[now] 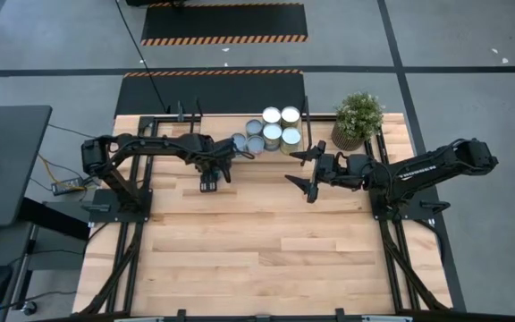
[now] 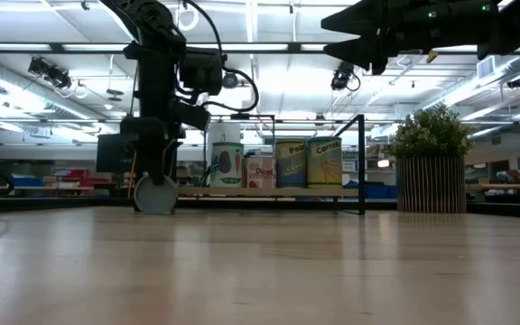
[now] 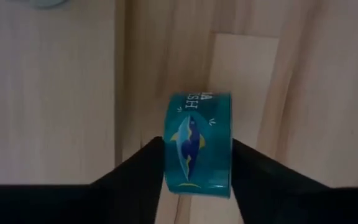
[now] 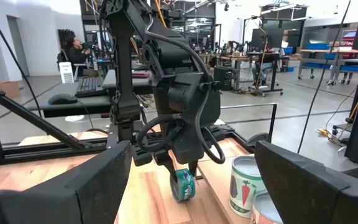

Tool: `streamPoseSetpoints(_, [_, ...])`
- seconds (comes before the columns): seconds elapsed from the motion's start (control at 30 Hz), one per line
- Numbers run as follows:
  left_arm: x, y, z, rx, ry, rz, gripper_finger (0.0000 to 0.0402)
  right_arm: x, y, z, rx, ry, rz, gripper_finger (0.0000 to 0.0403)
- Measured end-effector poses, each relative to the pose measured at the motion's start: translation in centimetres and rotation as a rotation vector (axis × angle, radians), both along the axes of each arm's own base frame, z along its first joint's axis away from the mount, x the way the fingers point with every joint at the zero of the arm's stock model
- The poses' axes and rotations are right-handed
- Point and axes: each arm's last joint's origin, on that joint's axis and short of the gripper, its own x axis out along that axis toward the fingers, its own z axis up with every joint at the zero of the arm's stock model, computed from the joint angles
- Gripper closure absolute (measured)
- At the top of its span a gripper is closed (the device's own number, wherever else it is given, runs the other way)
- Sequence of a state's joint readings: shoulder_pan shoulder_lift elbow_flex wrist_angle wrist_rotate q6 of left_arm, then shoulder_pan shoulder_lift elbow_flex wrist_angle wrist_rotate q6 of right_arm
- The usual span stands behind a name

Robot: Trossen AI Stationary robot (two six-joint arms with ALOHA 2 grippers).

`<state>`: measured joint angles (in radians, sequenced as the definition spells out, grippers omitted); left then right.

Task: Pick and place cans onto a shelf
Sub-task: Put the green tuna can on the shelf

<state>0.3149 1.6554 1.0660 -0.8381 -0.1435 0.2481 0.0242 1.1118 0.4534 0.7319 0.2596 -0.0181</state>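
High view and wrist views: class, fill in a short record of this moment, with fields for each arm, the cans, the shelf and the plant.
left gripper: fingers closed on a teal can held on its side just above the table
right gripper: fingers open, empty, above the table
cans on shelf: a cluster standing upright
shelf: along the table's far edge
plant: to the right of the cans
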Motion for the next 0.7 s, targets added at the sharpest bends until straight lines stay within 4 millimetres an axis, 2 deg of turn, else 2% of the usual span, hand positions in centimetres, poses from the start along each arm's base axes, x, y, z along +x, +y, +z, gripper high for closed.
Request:
streamPoseSetpoints(0.17, [0.0, 0.3, 0.5, -0.085, -0.019, -0.007, 0.0283, 0.0, 0.0, -0.1, -0.001, 0.014, 0.0, 0.0054])
streamPoseSetpoints(0.33, [0.1, 2.2, 2.7, -0.188, -0.078, 0.009, 0.0296, 0.0, 0.0, -0.2, -0.009, 0.028, 0.0, 0.0054])
streamPoseSetpoints(0.47, [-0.3, 3.7, 3.9, -0.187, -0.085, 0.072, 0.0313, 0.0, 0.0, -0.3, -0.01, 0.03, -0.001, 0.0054])
streamPoseSetpoints(0.57, [-0.5, 3.0, 4.3, -0.28, -0.052, 0.057, 0.0325, 0.0, 0.0, -0.6, -0.034, 0.071, -0.002, 0.0054])
streamPoseSetpoints(0.7, [0.3, 0.3, 4.3, -0.325, -0.03, -0.053, 0.0333, 0.0, 0.0, -1.2, -0.039, 0.133, -0.001, 0.0054])
